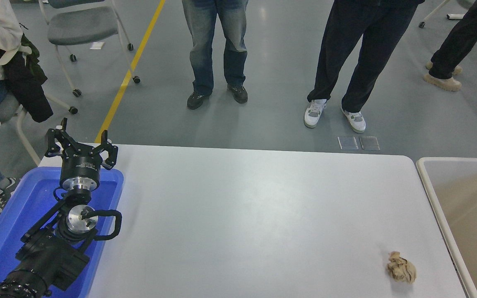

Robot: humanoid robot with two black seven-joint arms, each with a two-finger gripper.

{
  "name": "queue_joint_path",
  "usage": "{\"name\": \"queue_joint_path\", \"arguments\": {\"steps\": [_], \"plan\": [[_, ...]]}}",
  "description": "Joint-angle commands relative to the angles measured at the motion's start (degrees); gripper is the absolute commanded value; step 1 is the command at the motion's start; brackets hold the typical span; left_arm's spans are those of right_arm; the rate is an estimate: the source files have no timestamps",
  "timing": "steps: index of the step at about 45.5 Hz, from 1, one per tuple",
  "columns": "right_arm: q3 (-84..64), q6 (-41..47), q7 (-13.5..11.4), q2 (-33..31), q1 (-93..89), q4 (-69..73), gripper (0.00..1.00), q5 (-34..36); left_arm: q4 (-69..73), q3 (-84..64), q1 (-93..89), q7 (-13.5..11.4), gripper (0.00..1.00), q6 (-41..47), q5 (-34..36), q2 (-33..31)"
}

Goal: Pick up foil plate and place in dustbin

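You won't find the foil plate or right gripper in view; whether it has dropped, you can't tell; the dustbin (431,182) waits at three o'clock; left gripper (82,145) sits parked, fingers spread, at nine.

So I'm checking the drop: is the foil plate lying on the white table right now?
No, the white table holds only a tan paper wad near the dustbin; no foil plate is in view.

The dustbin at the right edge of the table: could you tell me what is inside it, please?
Only part of the dustbin is in frame. The visible beige inner walls and floor show nothing lying in them. The foil plate is not visible; the rest of the bin is cut off by the picture's edge.
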Motion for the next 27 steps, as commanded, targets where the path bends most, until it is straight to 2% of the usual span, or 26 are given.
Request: {"name": "queue_joint_path", "arguments": {"steps": [1,22,23,24,26,27], "plan": [[10.8,-1.5,-1.2,5.7,-9.9,-3.6,0.00,2.1,0.0,0.0,0.0,0.0,0.99,0.0,0.0,0.0],[10.8,-1.5,-1.0,8.8,-13.9,-3.5,0.00,2.1,0.0,0.0,0.0,0.0,0.99,0.0,0.0,0.0],[10.8,-1.4,-0.9,9.0,-13.9,-3.5,0.08,2.1,0.0,0.0,0.0,0.0,0.99,0.0,0.0,0.0],[10.8,-1.5,-0.9,9.2,-14.0,-3.5,0.26,2.1,0.0,0.0,0.0,0.0,0.99,0.0,0.0,0.0],[11.0,-1.5,-0.9,9.4,-14.3,-3.5,0.29,2.1,0.0,0.0,0.0,0.0,0.99,0.0,0.0,0.0],[11.0,-1.5,-0.9,9.4,-14.6,-3.5,0.35,2.1,0.0,0.0,0.0,0.0,0.99,0.0,0.0,0.0]]}}
